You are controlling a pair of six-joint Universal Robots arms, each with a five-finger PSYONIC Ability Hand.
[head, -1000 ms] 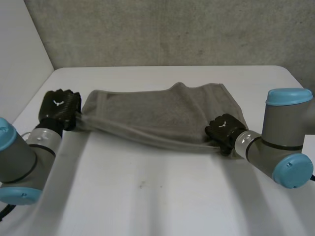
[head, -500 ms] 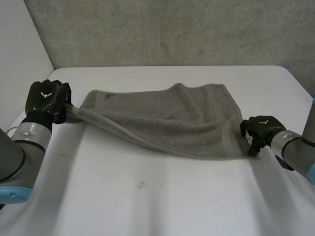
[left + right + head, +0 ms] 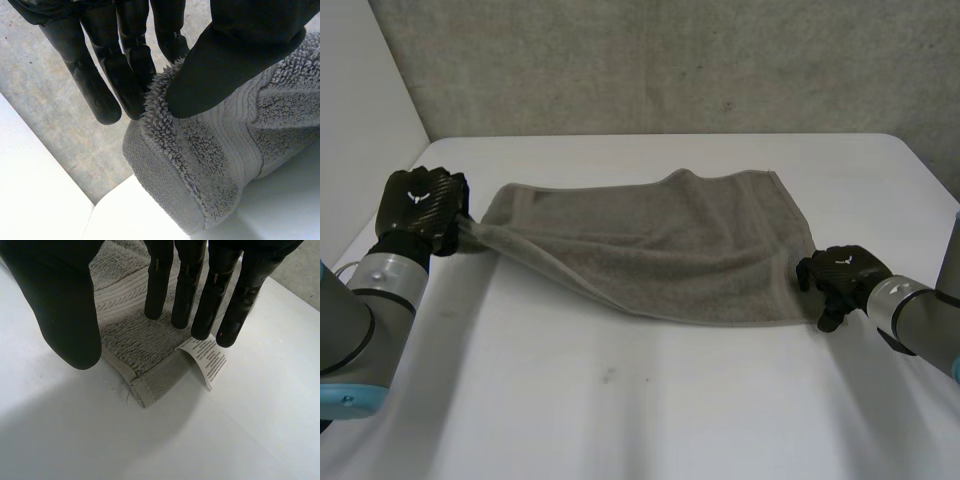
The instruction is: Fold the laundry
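A grey towel [image 3: 660, 250] lies spread across the white table [image 3: 620, 400]. My left hand [image 3: 420, 210] is at its left near corner and holds that corner a little off the table. There the thumb [image 3: 225, 65] presses the towel's [image 3: 210, 150] corner against the fingers [image 3: 115, 65]. My right hand [image 3: 840, 275] is at the towel's right near corner, open. Its straight fingers [image 3: 210, 295] and thumb [image 3: 60, 305] stand apart above the towel corner [image 3: 140, 340], which lies flat with a white label [image 3: 210, 362] sticking out.
A grey concrete wall [image 3: 670, 60] stands behind the table, and a white panel [image 3: 360, 100] is at the left. The table's right edge [image 3: 930, 165] runs close by my right arm. Bare tabletop lies in front of the towel.
My right hand has let go of the towel's right near corner, which now lies flat, and hovers at it. My left hand has kept hold of its corner, hardly moving.
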